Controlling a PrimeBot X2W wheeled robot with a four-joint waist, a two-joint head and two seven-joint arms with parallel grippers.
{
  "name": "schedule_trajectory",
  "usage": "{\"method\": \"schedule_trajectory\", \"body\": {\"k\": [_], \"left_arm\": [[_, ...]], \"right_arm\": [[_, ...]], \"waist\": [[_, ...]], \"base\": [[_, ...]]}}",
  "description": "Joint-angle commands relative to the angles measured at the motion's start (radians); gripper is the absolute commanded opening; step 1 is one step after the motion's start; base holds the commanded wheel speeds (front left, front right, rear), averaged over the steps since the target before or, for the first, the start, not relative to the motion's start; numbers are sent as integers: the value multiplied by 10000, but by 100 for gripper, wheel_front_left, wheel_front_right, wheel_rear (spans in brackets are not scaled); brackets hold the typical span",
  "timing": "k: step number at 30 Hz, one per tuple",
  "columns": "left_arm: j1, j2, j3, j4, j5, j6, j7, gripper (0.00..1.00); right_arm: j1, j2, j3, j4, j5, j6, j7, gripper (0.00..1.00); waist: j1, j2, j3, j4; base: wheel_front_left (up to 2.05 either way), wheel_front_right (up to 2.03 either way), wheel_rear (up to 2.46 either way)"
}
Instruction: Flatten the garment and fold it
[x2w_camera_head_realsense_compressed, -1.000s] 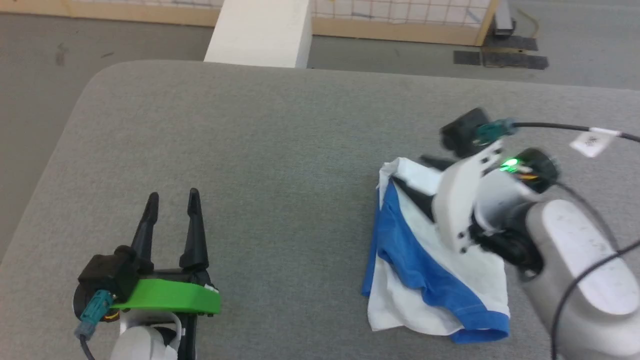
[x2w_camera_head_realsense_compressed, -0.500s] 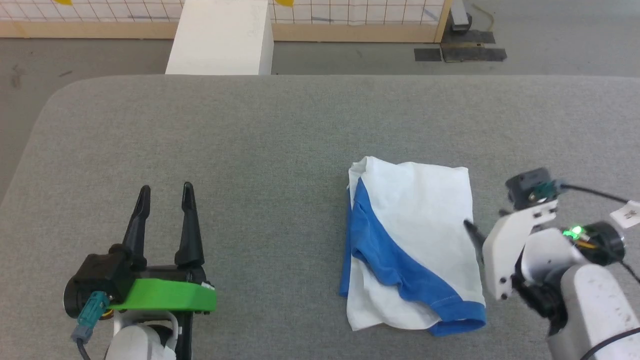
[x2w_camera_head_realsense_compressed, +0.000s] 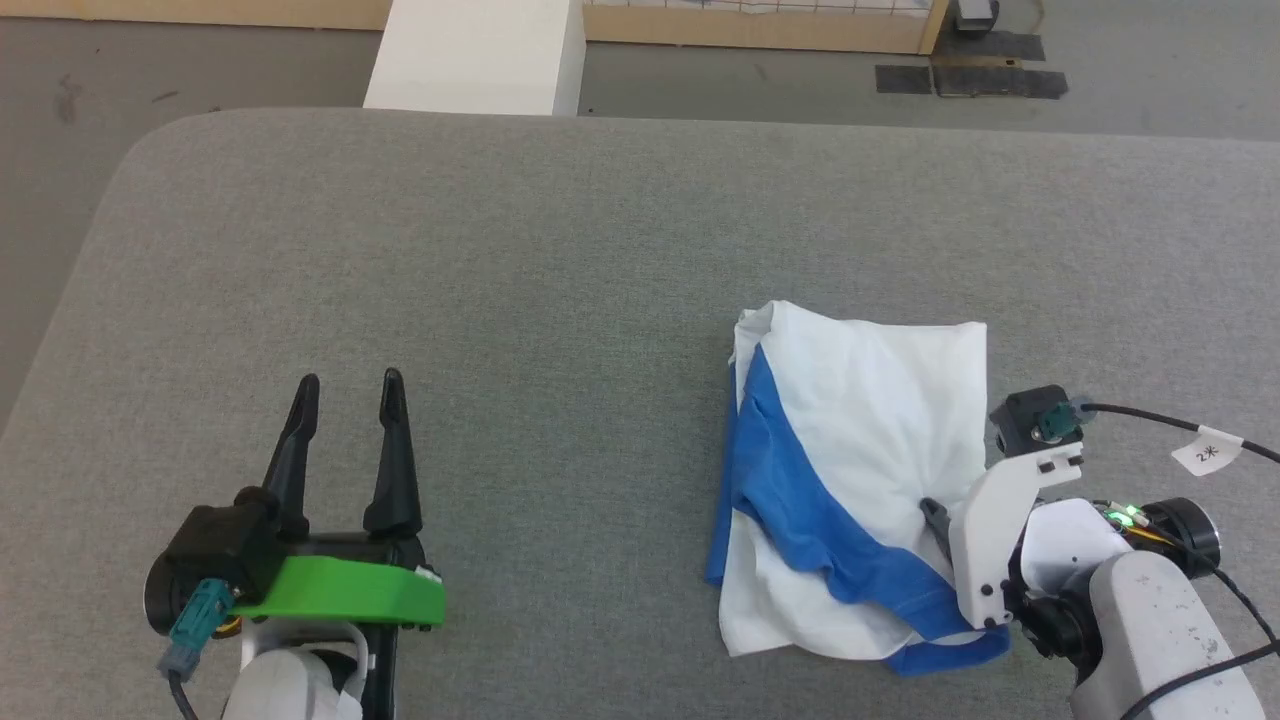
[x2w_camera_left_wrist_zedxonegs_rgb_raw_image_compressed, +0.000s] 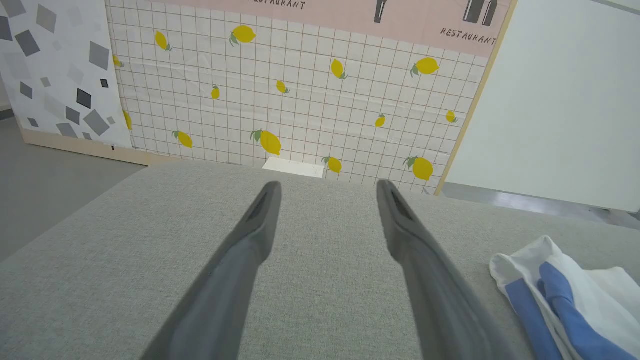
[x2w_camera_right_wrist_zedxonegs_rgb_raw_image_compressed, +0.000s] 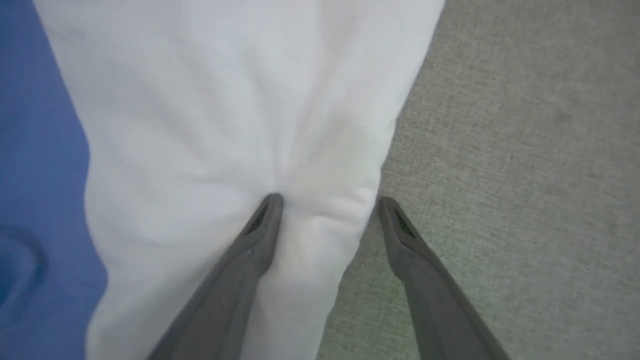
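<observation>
With open right pincer (x2w_camera_right_wrist_zedxonegs_rgb_raw_image_compressed: 325, 201) straddling edge of rumpled white-and-blue cotton T-shirt (x2w_camera_head_realsense_compressed: 880, 400), pinch low through all layers; leave open left pincer (x2w_camera_head_realsense_compressed: 347, 385) parked over grey fabric bench (x2w_camera_head_realsense_compressed: 500, 250).

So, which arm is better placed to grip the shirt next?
Probably the right. The right gripper, open, straddles the white edge of the shirt: one finger on the cloth, the other over the table. The left gripper, also open, is far from the shirt.
</observation>
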Motion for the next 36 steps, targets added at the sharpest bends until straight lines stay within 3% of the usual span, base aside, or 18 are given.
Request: {"method": "schedule_trajectory", "body": {"k": [1, 3, 4, 5, 9, 14, 22, 26, 31, 36], "left_arm": [[-150, -27, -17, 28, -77, 10, -38, 100], [-149, -27, -47, 54, -97, 10, -38, 100], [-147, -27, -59, 66, -103, 10, -38, 100], [-139, -27, -70, 74, -108, 16, -38, 100], [-103, -27, -94, 105, -98, 23, -38, 100], [101, -27, 110, 51, -68, 29, -38, 100], [43, -27, 150, -182, -63, -5, -38, 100], [-200, -24, 121, -269, 76, -10, -38, 100], [-689, 124, 84, -349, 318, -61, -38, 100], [-1193, 429, 15, -600, 556, -71, 53, 100]], "right_arm": [[105, 11, 103, 330, 44, -15, 64, 100], [82, -48, 169, 505, 141, -15, 144, 100], [60, -90, 195, 549, 185, -15, 143, 29], [21, -171, 264, 577, 224, -15, 123, 0], [-185, -711, 773, 499, 435, -15, -8, 0], [-530, -1949, 2204, -60, 948, -15, 69, 0], [-1571, -4726, 4106, -1184, 2104, -15, 627, 0], [-2409, -5731, 4828, -1286, 2369, -15, 558, 0], [-3432, -6315, 5060, -510, 2501, -15, 61, 0], [-4189, -6562, 4860, 565, 2378, -15, -767, 0]], "waist": [[0, 0, -10, 50], [0, 0, -27, 82], [0, 0, -49, 91], [0, 0, -75, 95], [0, 0, -213, 97], [0, 0, -455, -268], [0, 0, -20, -1892], [0, 0, 538, -2848], [0, 0, 1444, -3693], [0, 0, 2407, -3989]], "base": [[0, 0, 0], [0, 0, 0], [0, 0, 0], [0, 0, 0], [0, 0, 0], [0, 0, 0], [0, 0, 0], [0, 0, 0], [0, 0, 0], [0, 0, 0]]}}
